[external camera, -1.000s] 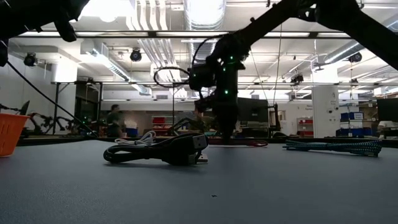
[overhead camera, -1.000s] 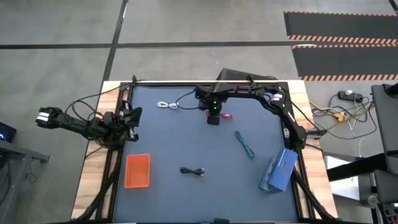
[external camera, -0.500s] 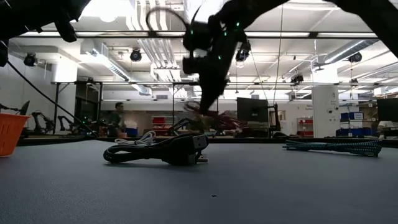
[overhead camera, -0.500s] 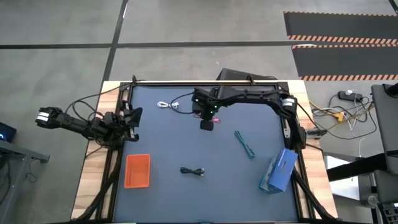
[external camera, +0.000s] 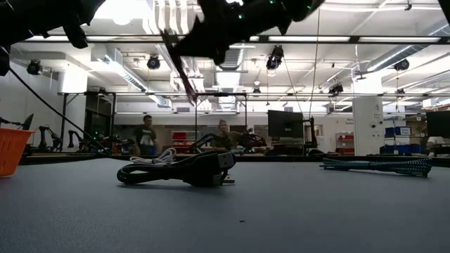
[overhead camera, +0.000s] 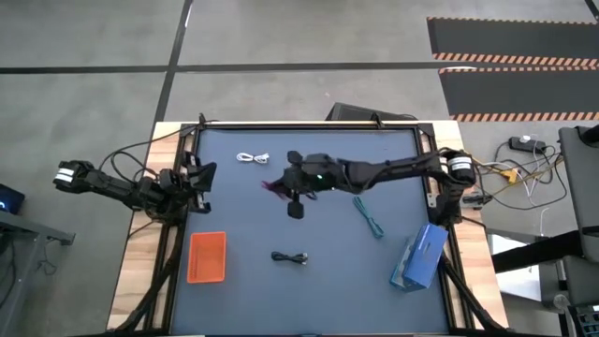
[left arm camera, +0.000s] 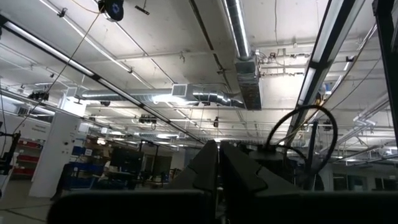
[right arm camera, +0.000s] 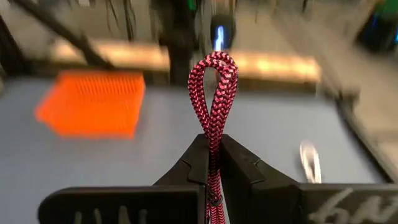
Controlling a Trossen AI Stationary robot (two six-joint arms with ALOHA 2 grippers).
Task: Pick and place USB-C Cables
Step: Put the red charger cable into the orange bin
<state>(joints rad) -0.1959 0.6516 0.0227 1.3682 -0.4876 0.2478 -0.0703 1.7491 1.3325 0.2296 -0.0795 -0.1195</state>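
Note:
My right gripper (overhead camera: 282,185) hangs above the table's middle, shut on the magenta-pink cable (overhead camera: 272,187), which shows high up in the low view (external camera: 184,76). The white cable (overhead camera: 251,158) lies near the far edge. The teal cable (overhead camera: 368,216) lies to the right. The black cable (overhead camera: 290,257) lies nearer the near edge. The orange tray (overhead camera: 207,256) sits at the near left. My left gripper (left arm camera: 217,163) waits at the table's left edge, shut, pointing up at the ceiling. My right gripper pinches the magenta-pink cable bundle between its two fingers (right arm camera: 198,163), with two strands side by side. A folded loop (right arm camera: 214,84) sticks out beyond the fingertips. The fingers point toward the table's left. The cable is lifted clear of the table.
A flat blue box (overhead camera: 418,256) lies by the near right corner. The orange tray (right arm camera: 93,102) stands ahead of the right gripper. Bare table stretches between the tray and the black cable (external camera: 179,169). People stand in the room beyond the far edge.
My right gripper has risen from the table with the magenta-pink cable and swung toward the table's left and near side, tipping from pointing down toward level. The cable has been lifted clear of the table.

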